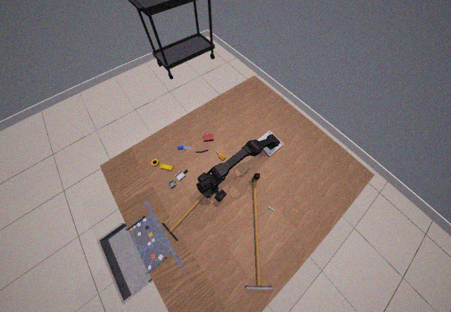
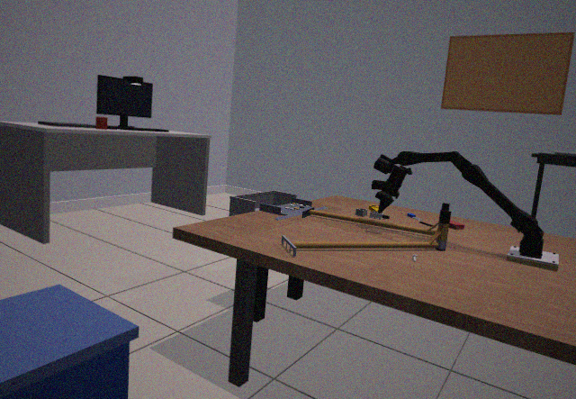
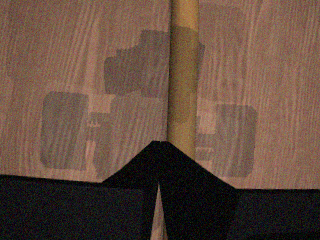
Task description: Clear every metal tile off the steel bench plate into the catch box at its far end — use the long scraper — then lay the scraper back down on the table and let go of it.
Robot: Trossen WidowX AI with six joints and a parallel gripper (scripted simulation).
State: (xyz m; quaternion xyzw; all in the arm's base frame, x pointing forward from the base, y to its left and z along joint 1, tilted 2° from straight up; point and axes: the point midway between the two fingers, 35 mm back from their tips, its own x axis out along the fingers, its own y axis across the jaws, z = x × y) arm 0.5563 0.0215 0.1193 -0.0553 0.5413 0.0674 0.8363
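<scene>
My gripper (image 2: 380, 211) (image 3: 159, 149) is shut and empty, a little above the table. A tan wooden handle (image 3: 183, 75) (image 1: 187, 213) (image 2: 353, 219) passes beneath it, just right of the fingertips in the wrist view. This tool's dark crosswise head (image 1: 170, 232) (image 2: 307, 213) lies on the table in front of the steel plate (image 1: 140, 244). Several small white, orange, yellow and dark tiles (image 1: 153, 256) are spread on the plate. The catch box (image 1: 114, 272) (image 2: 246, 204) adjoins its far side; I see no tiles in it. The arm hides part of the handle in the top view.
A second long-handled tool (image 1: 256, 236) (image 2: 363, 246) has a grey head near the table edge. A black upright post (image 1: 256, 176) (image 2: 444, 229) stands by its handle end. A red block (image 1: 208, 136), a yellow piece (image 1: 166, 167), an orange screwdriver (image 1: 221, 156) and small grey parts lie about.
</scene>
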